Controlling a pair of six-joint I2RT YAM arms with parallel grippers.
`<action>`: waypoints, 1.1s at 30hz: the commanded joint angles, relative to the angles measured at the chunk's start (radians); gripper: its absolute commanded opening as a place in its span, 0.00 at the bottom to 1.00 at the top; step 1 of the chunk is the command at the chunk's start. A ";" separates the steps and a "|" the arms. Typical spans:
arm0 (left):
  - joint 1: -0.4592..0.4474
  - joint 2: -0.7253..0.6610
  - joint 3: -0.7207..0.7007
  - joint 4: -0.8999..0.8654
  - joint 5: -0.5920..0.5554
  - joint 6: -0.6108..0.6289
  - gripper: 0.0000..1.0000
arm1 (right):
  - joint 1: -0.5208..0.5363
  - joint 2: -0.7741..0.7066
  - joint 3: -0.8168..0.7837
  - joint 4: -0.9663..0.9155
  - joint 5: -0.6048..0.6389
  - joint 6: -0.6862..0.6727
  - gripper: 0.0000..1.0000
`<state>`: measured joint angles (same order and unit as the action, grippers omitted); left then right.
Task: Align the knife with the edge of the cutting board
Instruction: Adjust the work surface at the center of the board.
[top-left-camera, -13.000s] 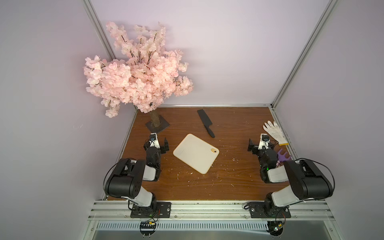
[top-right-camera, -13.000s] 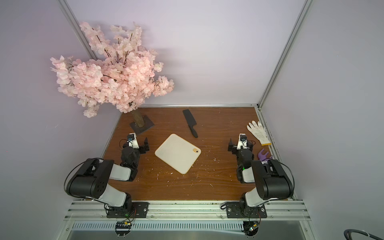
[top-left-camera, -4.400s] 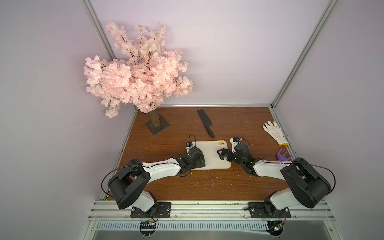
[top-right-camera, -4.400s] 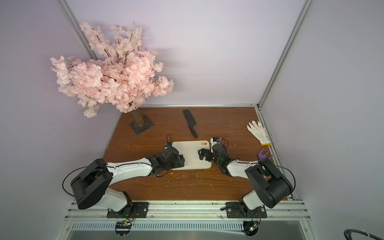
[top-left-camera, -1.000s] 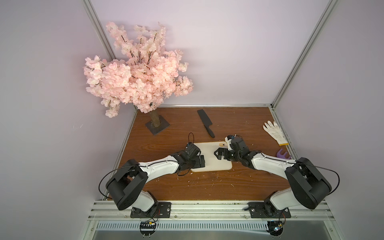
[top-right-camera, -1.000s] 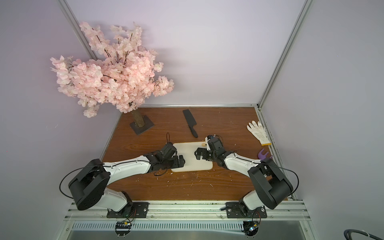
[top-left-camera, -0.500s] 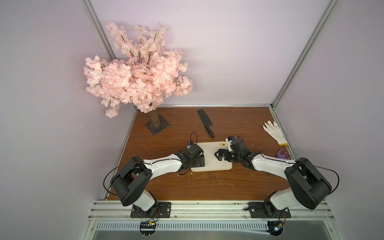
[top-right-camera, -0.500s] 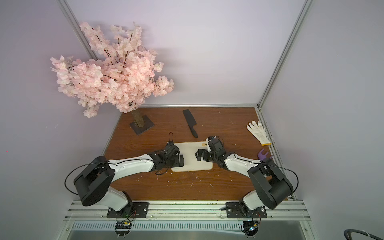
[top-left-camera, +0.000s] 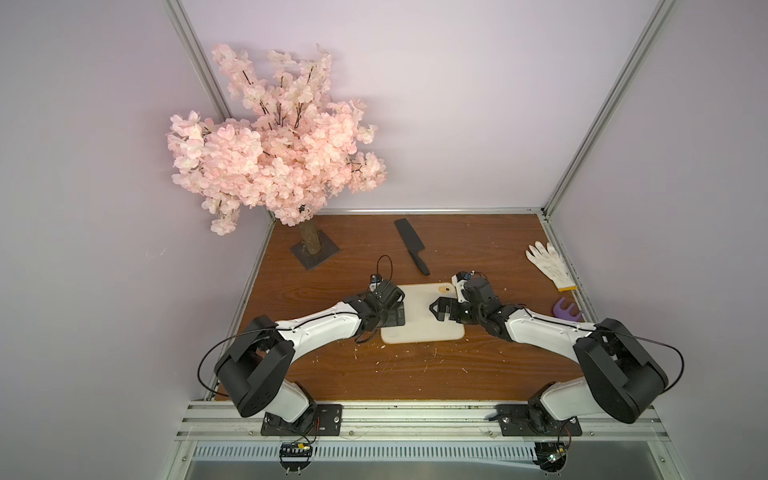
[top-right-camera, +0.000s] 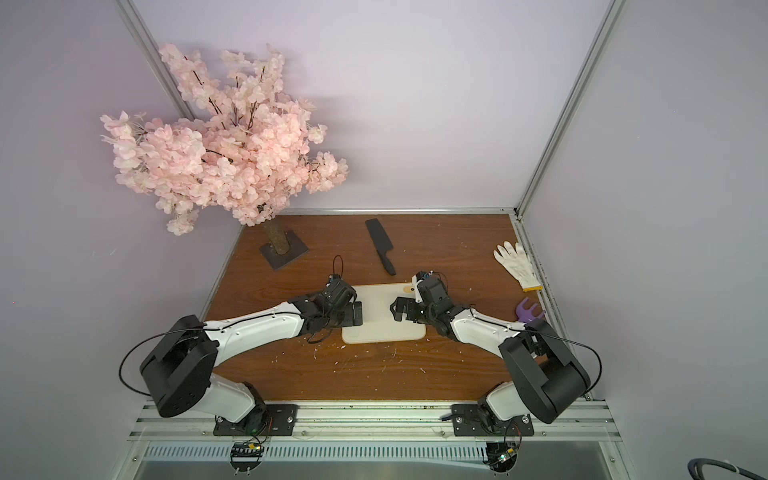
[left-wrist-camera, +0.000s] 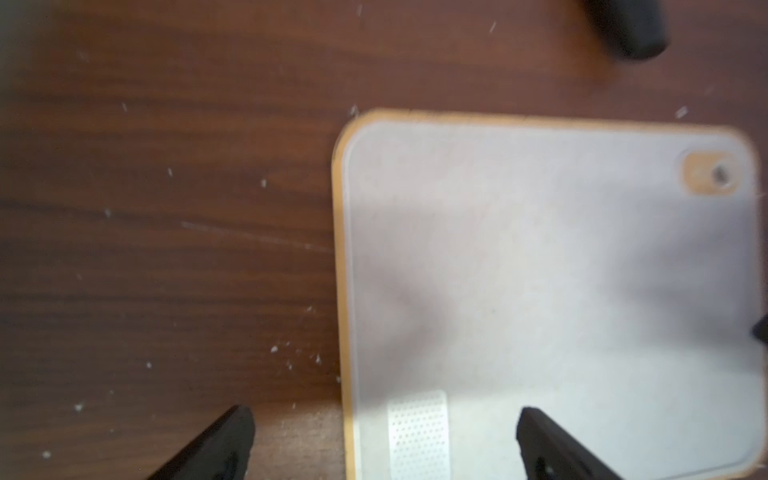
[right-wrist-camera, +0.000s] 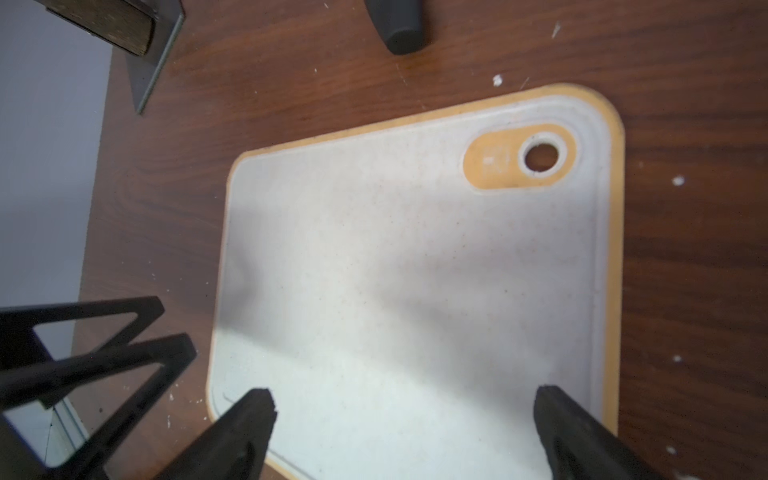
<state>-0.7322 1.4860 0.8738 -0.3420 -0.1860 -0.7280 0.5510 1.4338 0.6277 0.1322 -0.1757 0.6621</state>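
Logged knife (top-left-camera: 409, 245) flat on table (top-left-camera: 332, 374) at twelve o'clock from cutting board (top-left-camera: 419, 322), handle end near its far edge but apart; found left gripper (top-left-camera: 395, 319) at board's nine o'clock, right gripper (top-left-camera: 438, 309) at three, both spread wide, released.

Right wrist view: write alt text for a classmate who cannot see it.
The open right hand is poised over a cream, orange-rimmed board on a brown table. The black handle tip of the knife lies past the board, not touching it.

Board squared
The cutting board (top-left-camera: 419, 328), once diagonal, lies square; left end effector (top-left-camera: 399, 318) and right end effector (top-left-camera: 438, 311) have reached over it.
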 joint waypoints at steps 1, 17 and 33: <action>0.043 -0.044 0.085 -0.051 0.004 0.070 1.00 | 0.001 -0.082 -0.011 -0.045 0.004 -0.013 1.00; 0.176 0.095 0.563 -0.007 -0.118 0.311 1.00 | -0.042 -0.131 -0.110 -0.080 0.056 -0.053 1.00; 0.182 -0.057 0.285 0.282 -0.192 0.240 1.00 | -0.010 -0.115 -0.148 -0.062 0.089 -0.027 1.00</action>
<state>-0.5625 1.4990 1.1278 -0.1177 -0.3153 -0.4633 0.5209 1.3228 0.4988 0.0738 -0.1143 0.6220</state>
